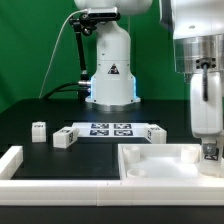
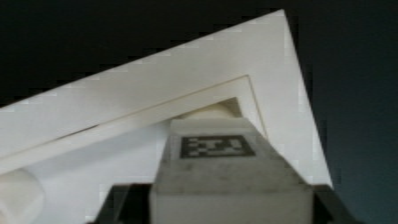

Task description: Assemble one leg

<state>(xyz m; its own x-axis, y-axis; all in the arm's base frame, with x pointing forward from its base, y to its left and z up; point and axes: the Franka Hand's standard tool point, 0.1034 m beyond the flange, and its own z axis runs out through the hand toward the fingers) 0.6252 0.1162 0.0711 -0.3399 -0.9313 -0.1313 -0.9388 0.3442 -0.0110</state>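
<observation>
Tool (image 2: 217, 206): two dark fingers (image 2: 128, 206) clenched on either side of the leg (image 2: 217, 160). The leg is a white, matte, square-sectioned plastic post with a black-and-white square tag on its face. It stands out from between the fingers over a corner of the tray-like part (image 2: 125, 110), which is large, white smooth plastic with a raised rim; contact between the two cannot be told. Outward from the tool on the black tabletop (image 1: 30, 112): the thin flat marker board (image 1: 110, 130), then three small white tagged blocks, all well apart from the tool, and a long white rail (image 1: 60, 186).
</observation>
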